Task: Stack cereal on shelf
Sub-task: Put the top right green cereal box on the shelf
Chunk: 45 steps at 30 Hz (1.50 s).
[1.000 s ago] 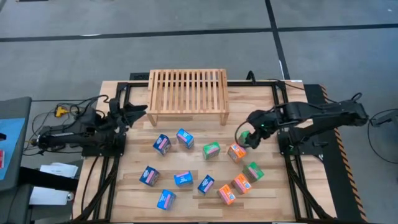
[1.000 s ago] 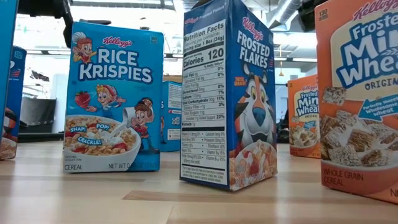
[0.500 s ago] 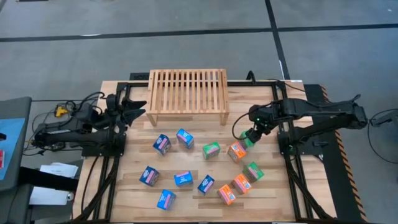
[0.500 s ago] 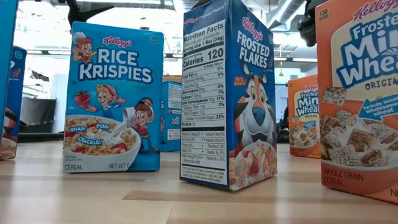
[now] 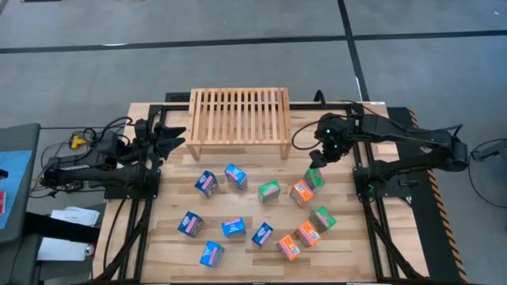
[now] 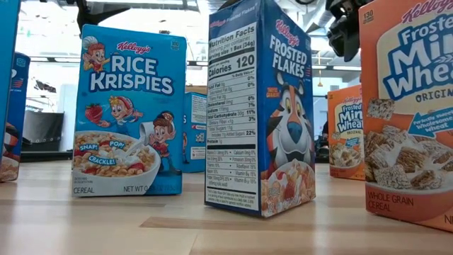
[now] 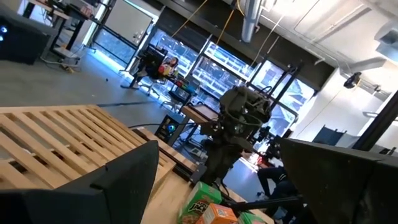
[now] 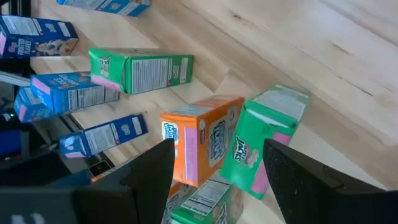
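Right gripper [image 5: 315,175] hovers empty above a green cereal box [image 5: 315,177] | high: boxes scattered in front of shelf | left wrist: left gripper [image 7: 214,180] waits, fingers wide.

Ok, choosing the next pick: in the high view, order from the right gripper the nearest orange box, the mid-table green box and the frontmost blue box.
1. Orange box, just beside the right gripper and the green box standing there.
2. Mid-table green box, toward the left arm.
3. Frontmost blue box, far front-left.
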Each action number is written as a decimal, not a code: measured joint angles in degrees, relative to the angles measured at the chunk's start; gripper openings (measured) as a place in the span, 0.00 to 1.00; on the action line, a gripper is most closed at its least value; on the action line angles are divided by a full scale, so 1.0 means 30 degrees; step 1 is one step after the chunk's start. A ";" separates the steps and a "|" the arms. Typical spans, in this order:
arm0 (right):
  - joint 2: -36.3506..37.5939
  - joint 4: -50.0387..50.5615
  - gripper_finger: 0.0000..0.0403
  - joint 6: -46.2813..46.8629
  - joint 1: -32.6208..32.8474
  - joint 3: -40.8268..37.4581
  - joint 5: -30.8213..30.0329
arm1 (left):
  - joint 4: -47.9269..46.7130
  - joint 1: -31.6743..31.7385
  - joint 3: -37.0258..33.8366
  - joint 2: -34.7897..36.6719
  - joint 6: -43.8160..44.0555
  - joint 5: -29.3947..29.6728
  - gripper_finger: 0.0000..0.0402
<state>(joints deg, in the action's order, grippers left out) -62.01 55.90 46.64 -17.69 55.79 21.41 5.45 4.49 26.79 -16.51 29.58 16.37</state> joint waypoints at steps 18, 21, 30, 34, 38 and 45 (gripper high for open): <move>-0.2833 0.4750 0.67 -0.2639 -0.0692 0.8231 0.1648 | -0.0216 0.0000 0.0000 0.0000 0.0220 -0.0092 0.81; -0.3668 0.8250 0.67 -0.3562 0.0911 1.0204 -0.0282 | -0.0217 0.0000 0.0000 0.0000 0.0475 -0.0268 0.81; -0.4562 0.9278 0.69 -0.1923 0.4690 1.0399 -0.3423 | -0.0211 0.0000 -0.0007 0.0000 0.0547 -0.0360 0.81; -0.5305 0.9332 0.75 -0.1580 0.5163 0.9959 -0.3917 | -0.0218 0.0000 -0.0007 0.0000 0.0335 -0.0360 0.81; -0.6541 0.9250 0.86 -0.1512 0.5127 0.9970 -0.5205 | -0.0639 0.0000 -0.0007 0.0007 0.0350 -0.0349 0.81; -0.8913 1.1286 0.93 0.0845 0.6093 0.9964 -0.8741 | -0.1202 0.0000 -0.0015 0.0007 0.0379 -0.0382 0.81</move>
<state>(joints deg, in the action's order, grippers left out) -88.75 89.76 49.18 0.59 85.68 -4.82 1.85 4.49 26.74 -16.49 30.72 15.22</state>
